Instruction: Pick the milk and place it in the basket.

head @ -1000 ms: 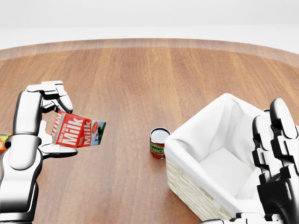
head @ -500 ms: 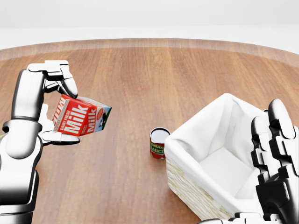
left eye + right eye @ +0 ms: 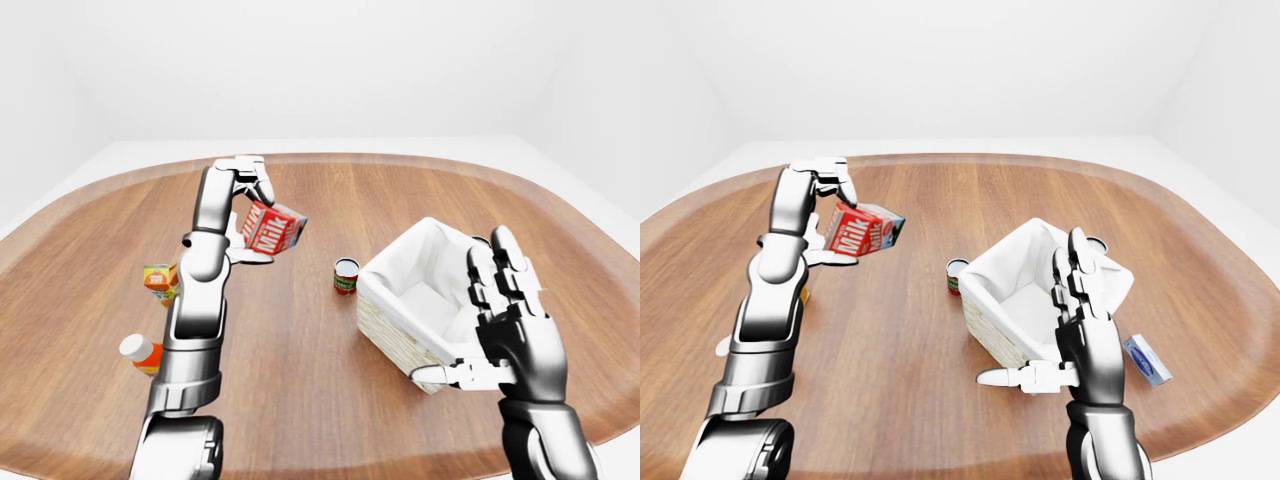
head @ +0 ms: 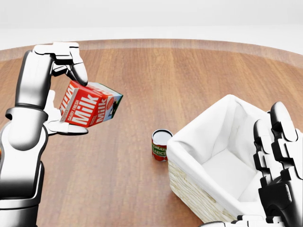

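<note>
Clearly red-and-white milk (image 4: 90, 109) carton, tilted, gripped by left hand (image 4: 61, 90)

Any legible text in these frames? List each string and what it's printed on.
"Milk": white letters on the red milk carton held in the left hand.
"DAIRY FRESH": small print beside it, barely legible.
"SAUCE": on the can; the line above is too small to read.
Orange box, bottle, blue box: print unreadable.

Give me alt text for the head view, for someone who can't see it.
The robot's left hand holds a tilted red milk carton above a wooden table, at the view's left. A white-lined wicker basket sits at lower right, with a small tomato sauce can just left of it. The right hand, fingers open, rises at the right edge.
</note>
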{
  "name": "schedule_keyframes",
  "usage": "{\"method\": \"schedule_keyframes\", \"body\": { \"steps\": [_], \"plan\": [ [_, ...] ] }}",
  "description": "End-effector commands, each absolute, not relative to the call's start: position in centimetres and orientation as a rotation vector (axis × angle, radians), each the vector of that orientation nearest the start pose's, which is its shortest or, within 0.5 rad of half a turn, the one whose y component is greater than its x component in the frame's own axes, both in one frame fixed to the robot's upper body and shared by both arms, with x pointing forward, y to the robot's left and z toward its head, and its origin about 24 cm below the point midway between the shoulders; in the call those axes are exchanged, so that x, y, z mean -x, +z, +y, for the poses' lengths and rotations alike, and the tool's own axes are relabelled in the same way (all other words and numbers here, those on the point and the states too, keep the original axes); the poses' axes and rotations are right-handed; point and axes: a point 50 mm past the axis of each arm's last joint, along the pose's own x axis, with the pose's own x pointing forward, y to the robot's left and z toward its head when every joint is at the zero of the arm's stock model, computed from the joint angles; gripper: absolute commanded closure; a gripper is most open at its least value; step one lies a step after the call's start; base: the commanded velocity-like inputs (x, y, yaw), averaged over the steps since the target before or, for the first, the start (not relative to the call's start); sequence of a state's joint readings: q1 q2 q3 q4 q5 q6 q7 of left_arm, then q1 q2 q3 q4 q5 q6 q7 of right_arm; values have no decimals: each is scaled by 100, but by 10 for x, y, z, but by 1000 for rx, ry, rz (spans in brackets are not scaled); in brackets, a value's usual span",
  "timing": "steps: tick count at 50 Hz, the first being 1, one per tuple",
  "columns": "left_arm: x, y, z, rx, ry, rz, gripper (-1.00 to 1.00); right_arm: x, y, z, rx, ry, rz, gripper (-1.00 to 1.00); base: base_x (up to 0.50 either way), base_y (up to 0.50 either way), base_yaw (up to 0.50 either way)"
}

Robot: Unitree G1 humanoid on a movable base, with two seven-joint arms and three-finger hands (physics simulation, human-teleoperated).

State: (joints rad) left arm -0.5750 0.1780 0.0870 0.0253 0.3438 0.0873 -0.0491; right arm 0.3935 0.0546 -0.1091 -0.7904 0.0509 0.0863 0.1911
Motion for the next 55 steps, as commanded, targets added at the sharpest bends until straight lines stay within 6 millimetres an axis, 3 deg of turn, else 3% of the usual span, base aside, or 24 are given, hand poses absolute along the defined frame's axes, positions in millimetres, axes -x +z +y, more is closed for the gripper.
{"method": "schedule_keyframes", "body": {
  "steps": [1, 22, 35, 55],
  "plan": [
    [-332, 223, 145, -427, 25, -548, 100, -163, 134, -177, 26, -20, -322, -100, 0, 0, 0],
    [-325, 243, 121, -447, -39, -642, 100, -162, 133, -179, 17, -22, -320, -100, 0, 0, 0],
    [-327, 244, 110, -456, -79, -643, 100, -162, 136, -180, 18, -29, -329, -100, 0, 0, 0],
    [-305, 261, 90, -504, -145, -753, 100, -159, 143, -179, 22, -23, -360, -100, 0, 0, 0]
  ]
}}
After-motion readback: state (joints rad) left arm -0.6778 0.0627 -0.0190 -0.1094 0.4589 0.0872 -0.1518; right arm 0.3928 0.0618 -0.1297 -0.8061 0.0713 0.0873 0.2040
